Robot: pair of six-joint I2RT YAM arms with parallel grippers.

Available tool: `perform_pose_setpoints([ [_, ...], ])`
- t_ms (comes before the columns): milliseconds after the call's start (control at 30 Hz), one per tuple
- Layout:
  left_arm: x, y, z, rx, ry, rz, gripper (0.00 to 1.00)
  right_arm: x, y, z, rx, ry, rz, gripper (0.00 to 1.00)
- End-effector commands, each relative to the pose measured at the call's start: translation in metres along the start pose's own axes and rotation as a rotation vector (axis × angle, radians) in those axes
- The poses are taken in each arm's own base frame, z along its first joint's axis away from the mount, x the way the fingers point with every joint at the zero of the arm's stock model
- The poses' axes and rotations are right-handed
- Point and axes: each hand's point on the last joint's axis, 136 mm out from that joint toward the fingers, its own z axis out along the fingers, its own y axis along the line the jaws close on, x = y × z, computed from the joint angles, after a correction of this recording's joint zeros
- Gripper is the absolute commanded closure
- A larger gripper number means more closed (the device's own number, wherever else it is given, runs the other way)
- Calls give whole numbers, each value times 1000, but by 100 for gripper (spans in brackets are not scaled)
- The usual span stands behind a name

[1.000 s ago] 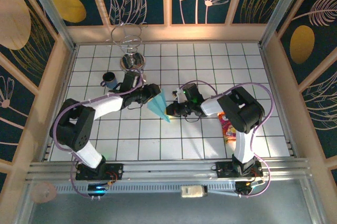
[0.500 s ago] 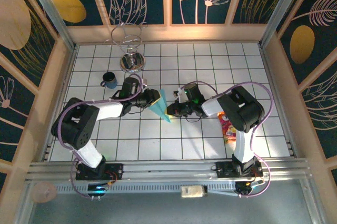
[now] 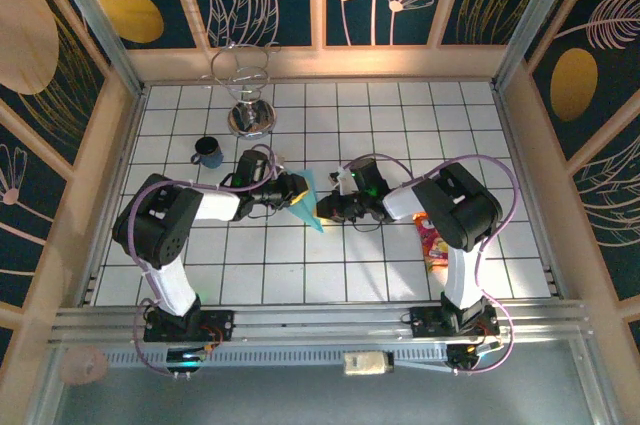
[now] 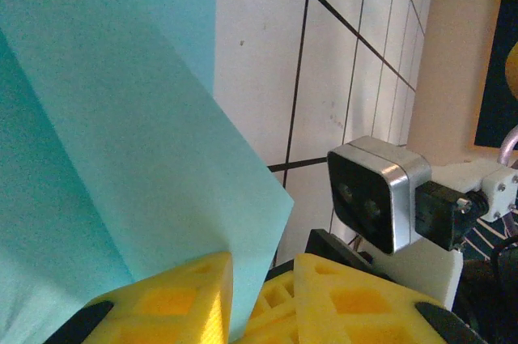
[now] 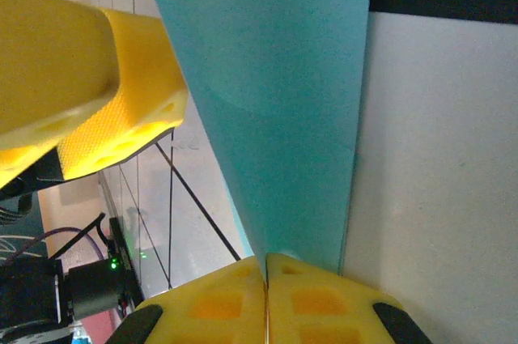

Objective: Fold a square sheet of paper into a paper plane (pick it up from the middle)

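While paper plane (image 3: 305, 203) sits between your grippers: left gripper (image 4: 252, 299) is part open at its broad edge; right gripper (image 5: 266, 278), jaws pressed together, nips its narrow end.

The left gripper (image 3: 296, 188) is edging rightward and a little nearer, covering more of the wide end of the paper plane (image 3: 312, 211); the plane is showing narrower than a second ago; the left arm (image 3: 165, 222) is drawing its elbow inward and upward.
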Motion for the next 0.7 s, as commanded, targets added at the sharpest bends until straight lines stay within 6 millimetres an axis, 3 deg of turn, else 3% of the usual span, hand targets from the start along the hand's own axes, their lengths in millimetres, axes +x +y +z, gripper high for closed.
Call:
perform_pose_setpoints([
  [0, -4, -3, 5, 13, 10, 2, 74, 3, -12, -1, 34, 4, 10, 87],
  [300, -10, 1, 11, -25, 9, -2, 74, 3, -14, -1, 46, 2, 21, 83],
  [467, -10, 1, 11, -25, 14, 3, 74, 4, -19, -1, 66, 0, 34, 88],
  [667, -15, -14, 7, 7, -10, 33, 74, 6, -25, -3, 65, -6, 83, 94],
])
